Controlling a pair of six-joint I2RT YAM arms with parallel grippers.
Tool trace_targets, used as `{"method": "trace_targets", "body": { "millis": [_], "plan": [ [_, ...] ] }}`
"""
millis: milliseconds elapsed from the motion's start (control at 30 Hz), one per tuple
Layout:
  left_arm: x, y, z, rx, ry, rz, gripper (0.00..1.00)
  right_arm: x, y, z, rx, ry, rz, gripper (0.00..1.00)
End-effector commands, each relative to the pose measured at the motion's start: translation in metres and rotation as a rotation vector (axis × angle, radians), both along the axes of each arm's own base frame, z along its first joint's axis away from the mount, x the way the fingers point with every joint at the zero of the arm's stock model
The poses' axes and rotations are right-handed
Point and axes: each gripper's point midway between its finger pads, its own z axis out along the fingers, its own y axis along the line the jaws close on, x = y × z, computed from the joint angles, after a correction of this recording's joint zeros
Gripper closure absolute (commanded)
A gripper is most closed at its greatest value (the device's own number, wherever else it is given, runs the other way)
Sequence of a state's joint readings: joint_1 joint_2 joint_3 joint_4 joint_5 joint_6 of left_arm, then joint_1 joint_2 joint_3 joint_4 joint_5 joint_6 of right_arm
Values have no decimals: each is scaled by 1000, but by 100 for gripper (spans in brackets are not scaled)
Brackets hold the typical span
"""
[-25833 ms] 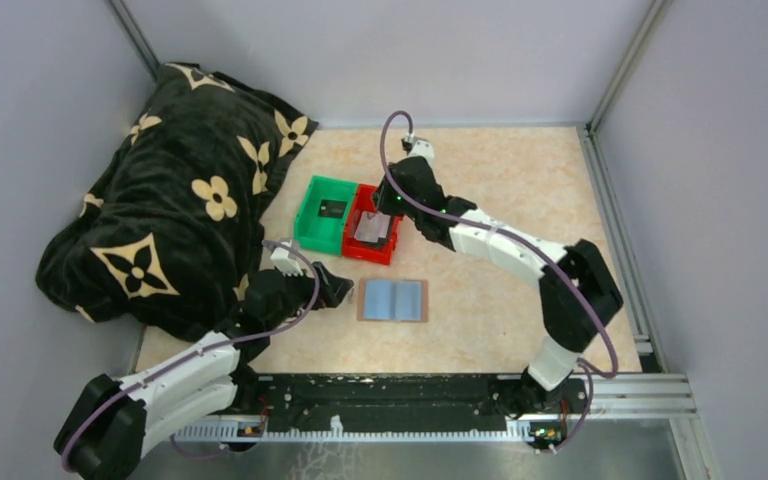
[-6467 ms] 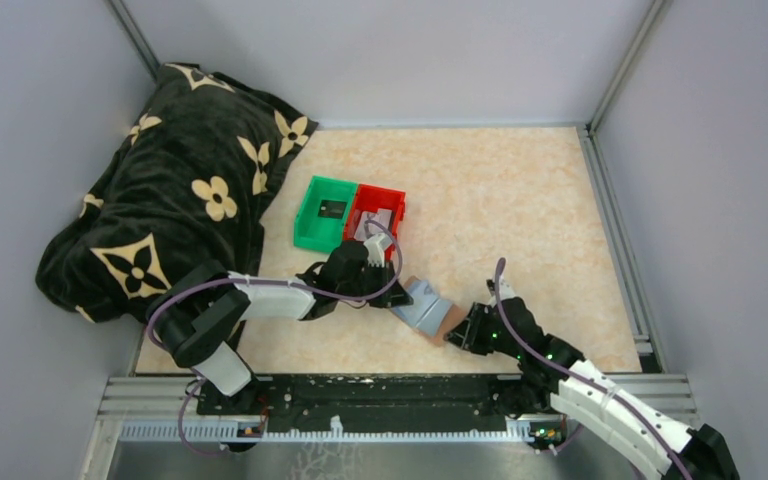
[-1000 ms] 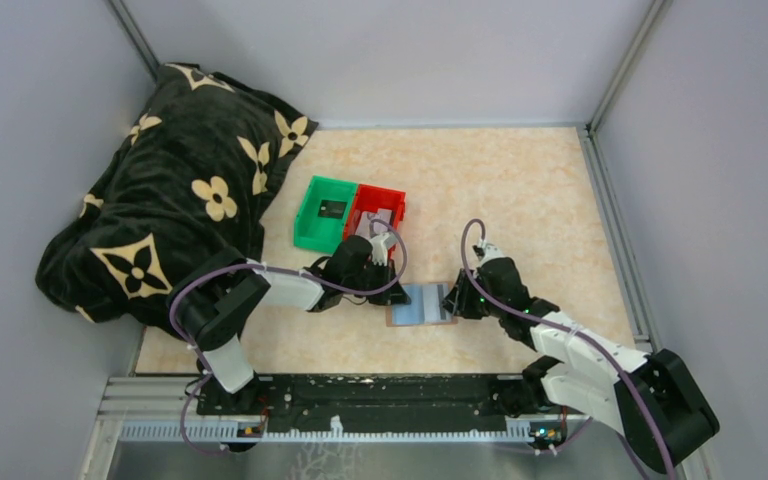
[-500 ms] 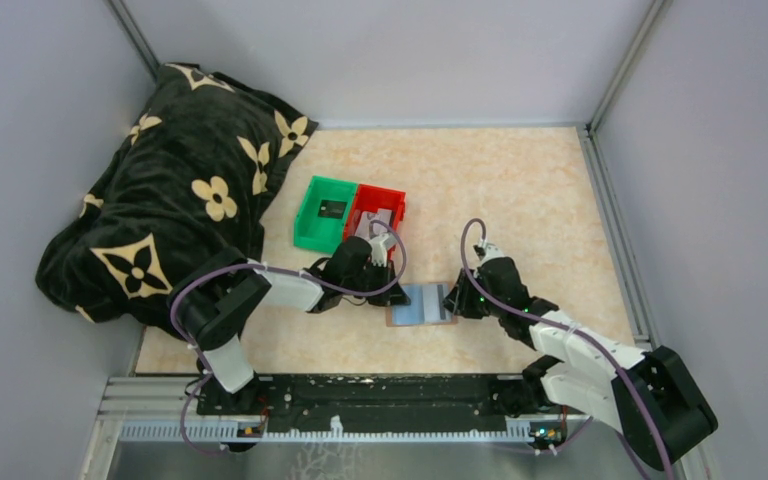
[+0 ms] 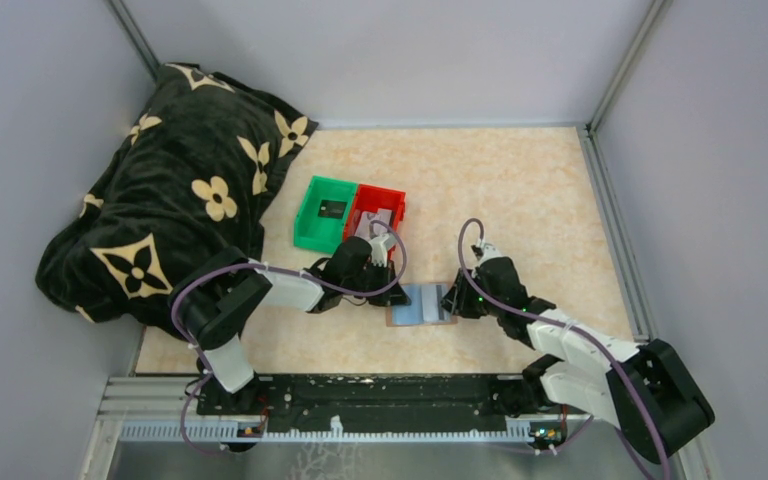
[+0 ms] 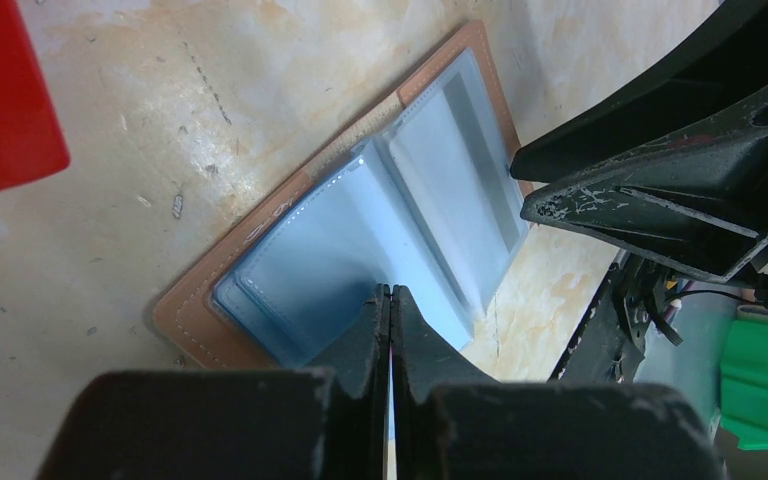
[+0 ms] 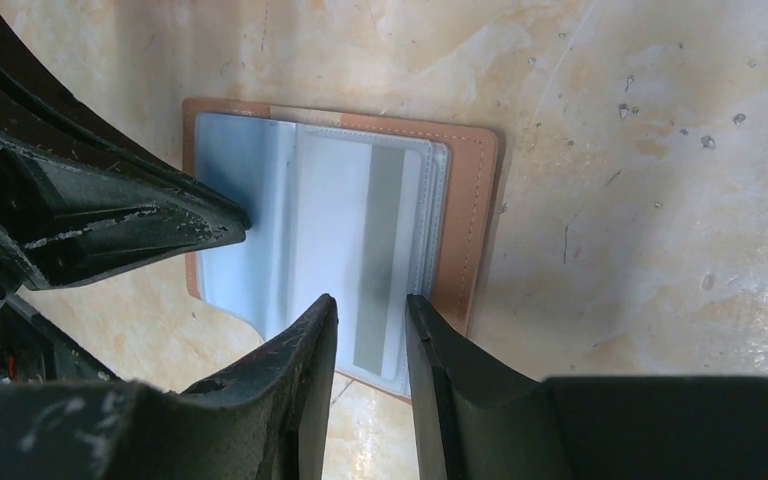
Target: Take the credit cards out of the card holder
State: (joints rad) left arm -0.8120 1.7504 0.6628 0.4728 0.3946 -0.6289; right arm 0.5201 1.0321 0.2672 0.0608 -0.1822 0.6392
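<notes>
The card holder [image 5: 422,304] lies open on the table, tan rim up and pale blue lining showing [image 6: 360,230] [image 7: 475,200]. My left gripper [image 5: 392,291] [image 6: 390,291] is shut, its tips pressed down on the left blue pocket. My right gripper [image 5: 456,298] [image 7: 371,300] is open just above the holder's right half, its fingertips either side of the grey stripe on a credit card [image 7: 383,230] still in the clear pocket. A black credit card [image 5: 331,209] lies in the green bin [image 5: 312,225]. A grey one [image 5: 378,222] lies in the red bin [image 5: 396,212].
The two bins stand side by side just behind the card holder. A black blanket with cream flowers [image 5: 160,200] is heaped at the left. Grey walls and metal rails close in the table on three sides. Both arms meet over the holder.
</notes>
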Motion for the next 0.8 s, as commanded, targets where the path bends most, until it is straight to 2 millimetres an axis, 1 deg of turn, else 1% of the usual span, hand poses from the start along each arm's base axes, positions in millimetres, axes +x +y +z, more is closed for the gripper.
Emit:
{"method": "trace_targets", "body": {
  "millis": [0,233,333,433,767],
  "plan": [
    [-8,5,-14,32,25,-15,98,7,1,4,13,-28,-11,67],
    [-8,6,-16,36,30,-15,98,5,7,2,42,-24,14,67],
    [-10,6,-15,33,30,-17,98,6,-1,-4,-11,-6,-5,67],
    [-10,8,-15,34,29,-13,98,6,-7,-4,-40,-18,-11,67],
    [-10,8,-12,27,21,-14,99,-1,-6,-12,-29,6,-3,66]
  ]
}}
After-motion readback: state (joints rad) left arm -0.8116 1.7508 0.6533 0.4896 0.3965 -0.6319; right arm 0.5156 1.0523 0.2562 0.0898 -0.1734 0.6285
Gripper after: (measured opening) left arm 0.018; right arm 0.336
